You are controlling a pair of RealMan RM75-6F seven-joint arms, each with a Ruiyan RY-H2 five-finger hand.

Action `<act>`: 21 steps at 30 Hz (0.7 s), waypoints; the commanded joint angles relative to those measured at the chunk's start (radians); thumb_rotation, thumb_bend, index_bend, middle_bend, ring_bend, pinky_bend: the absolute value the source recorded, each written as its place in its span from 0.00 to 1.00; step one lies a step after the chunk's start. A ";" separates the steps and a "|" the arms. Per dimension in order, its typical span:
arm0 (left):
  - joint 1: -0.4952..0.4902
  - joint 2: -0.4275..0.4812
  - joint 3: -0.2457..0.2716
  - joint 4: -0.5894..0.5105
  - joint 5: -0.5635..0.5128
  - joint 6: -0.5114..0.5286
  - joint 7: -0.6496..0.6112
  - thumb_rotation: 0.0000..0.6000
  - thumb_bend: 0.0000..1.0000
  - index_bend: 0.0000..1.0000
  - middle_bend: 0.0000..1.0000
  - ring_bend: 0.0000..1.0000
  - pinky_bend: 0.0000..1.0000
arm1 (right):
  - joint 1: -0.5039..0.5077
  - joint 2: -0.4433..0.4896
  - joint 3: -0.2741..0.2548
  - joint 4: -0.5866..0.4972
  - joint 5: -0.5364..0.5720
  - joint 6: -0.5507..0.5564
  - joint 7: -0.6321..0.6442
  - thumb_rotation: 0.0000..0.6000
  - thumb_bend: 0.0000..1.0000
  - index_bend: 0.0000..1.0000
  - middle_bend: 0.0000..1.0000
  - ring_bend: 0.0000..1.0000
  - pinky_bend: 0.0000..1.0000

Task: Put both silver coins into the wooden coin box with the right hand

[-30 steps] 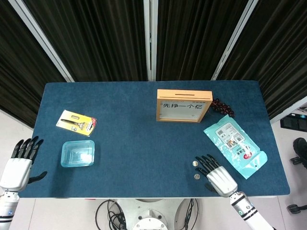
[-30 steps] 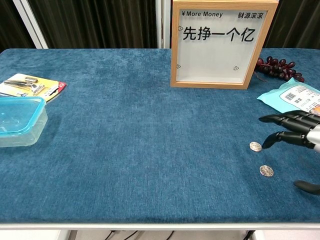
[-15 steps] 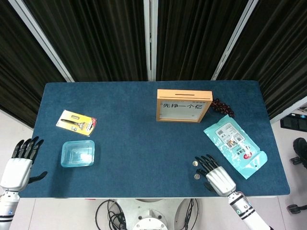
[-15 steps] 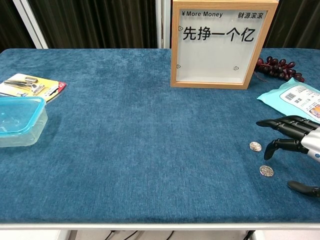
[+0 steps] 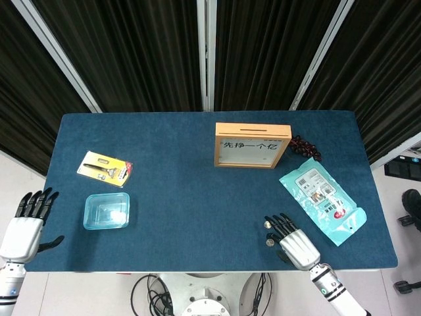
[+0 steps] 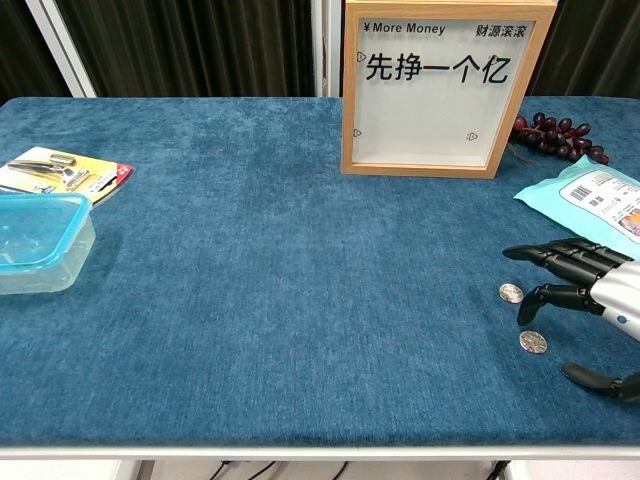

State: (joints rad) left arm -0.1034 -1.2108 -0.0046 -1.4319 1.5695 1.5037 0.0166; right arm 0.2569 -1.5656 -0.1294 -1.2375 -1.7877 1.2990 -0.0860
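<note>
Left hand [image 5: 25, 224]: way out past the left table edge, fingers apart, holding nothing. Not part of the job anyway.

Yellow package [image 5: 104, 168]: far left on the cloth, flat, just clutter.

Clear plastic tub [image 6: 38, 240]: just in front of the yellow package, nothing visible inside.

Wooden coin box [image 6: 445, 88]: standing upright at the back, a bit right of centre; the slot on its top edge shows in the head view. I can't see any coin behind the glass front.

Far coin [image 6: 511, 293]: flat on the blue cloth, well in front of the box.

Near coin [image 6: 533, 342]: also flat on the cloth, just beside the other one, closer to the front edge.

Right hand [image 6: 590, 300]: low over the cloth right beside the coins, fingers spread and pointing at them, thumb out towards the front. One fingertip hangs between the two coins, but nothing is pinched as far as I can tell.

Grapes [image 6: 556, 135]: tucked right of the box.

Teal pouch [image 5: 321, 203]: right of the hand, near it.

Progress: basically zero banked. Both coins need picking up and dropping through the slot; looks like the reach for the first grab.
</note>
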 commanded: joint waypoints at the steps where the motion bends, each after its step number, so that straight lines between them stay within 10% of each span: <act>1: 0.000 -0.001 0.000 0.002 0.000 0.000 -0.002 1.00 0.04 0.00 0.00 0.00 0.00 | -0.001 -0.002 -0.001 0.003 0.002 0.002 -0.003 1.00 0.28 0.36 0.00 0.00 0.00; 21: 0.002 -0.001 0.001 0.007 0.001 0.002 -0.008 1.00 0.04 0.00 0.00 0.00 0.00 | 0.004 -0.015 -0.015 0.026 0.009 0.005 -0.004 1.00 0.28 0.37 0.00 0.00 0.00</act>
State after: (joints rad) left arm -0.1013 -1.2117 -0.0038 -1.4248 1.5710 1.5062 0.0088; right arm 0.2612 -1.5804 -0.1441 -1.2118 -1.7791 1.3041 -0.0899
